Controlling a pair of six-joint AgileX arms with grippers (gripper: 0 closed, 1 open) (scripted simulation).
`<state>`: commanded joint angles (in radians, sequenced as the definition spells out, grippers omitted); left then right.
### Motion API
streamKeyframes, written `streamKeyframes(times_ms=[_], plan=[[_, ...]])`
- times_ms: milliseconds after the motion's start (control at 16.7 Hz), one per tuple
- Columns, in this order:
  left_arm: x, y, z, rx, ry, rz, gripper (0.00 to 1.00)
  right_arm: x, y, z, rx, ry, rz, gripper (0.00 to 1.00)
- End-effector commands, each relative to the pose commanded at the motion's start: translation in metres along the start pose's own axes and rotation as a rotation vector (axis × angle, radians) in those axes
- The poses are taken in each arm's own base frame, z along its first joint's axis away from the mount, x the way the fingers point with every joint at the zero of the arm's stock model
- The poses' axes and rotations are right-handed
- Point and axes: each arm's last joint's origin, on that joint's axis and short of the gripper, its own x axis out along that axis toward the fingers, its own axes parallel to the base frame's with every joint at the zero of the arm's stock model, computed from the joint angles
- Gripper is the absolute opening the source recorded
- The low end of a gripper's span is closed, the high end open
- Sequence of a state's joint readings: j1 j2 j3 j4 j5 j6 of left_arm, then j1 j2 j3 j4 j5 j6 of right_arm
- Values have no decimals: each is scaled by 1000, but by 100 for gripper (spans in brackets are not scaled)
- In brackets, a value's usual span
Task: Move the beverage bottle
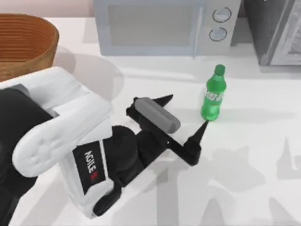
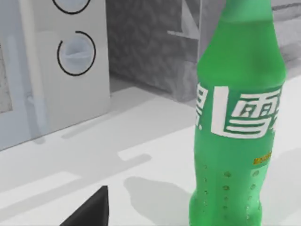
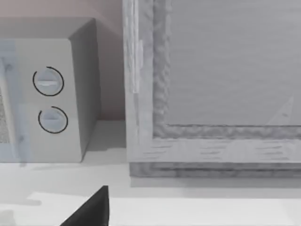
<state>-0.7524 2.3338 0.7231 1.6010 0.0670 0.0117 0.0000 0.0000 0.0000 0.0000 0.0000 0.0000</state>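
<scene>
The beverage bottle (image 1: 214,96) is small and bright green, with a green cap and a white label. It stands upright on the white table, right of centre. My left gripper (image 1: 185,114) is open and sits just left of the bottle. One dark fingertip (image 1: 203,128) nearly touches the bottle's base, and the other points toward the microwave. In the left wrist view the bottle (image 2: 237,141) is close, beside one fingertip (image 2: 91,212). A dark fingertip (image 3: 94,207) of my right gripper appears off to the side in the right wrist view, with nothing held.
A grey microwave (image 1: 164,26) stands at the back, just behind the bottle. A wicker basket (image 1: 23,40) sits at the back left. A grey textured block (image 1: 277,30) occupies the back right. Bare white table (image 1: 263,160) lies to the right and front of the bottle.
</scene>
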Motion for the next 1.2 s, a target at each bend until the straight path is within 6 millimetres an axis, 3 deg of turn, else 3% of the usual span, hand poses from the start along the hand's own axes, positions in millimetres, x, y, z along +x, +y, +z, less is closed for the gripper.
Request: streamKeyframes(times_ms=[540, 1200], plan=[[4, -3, -6, 1, -6, -10, 100, 0, 0, 0, 0, 0, 0, 100], [93, -5, -6, 1, -10, -12, 100, 0, 0, 0, 0, 0, 0, 100]])
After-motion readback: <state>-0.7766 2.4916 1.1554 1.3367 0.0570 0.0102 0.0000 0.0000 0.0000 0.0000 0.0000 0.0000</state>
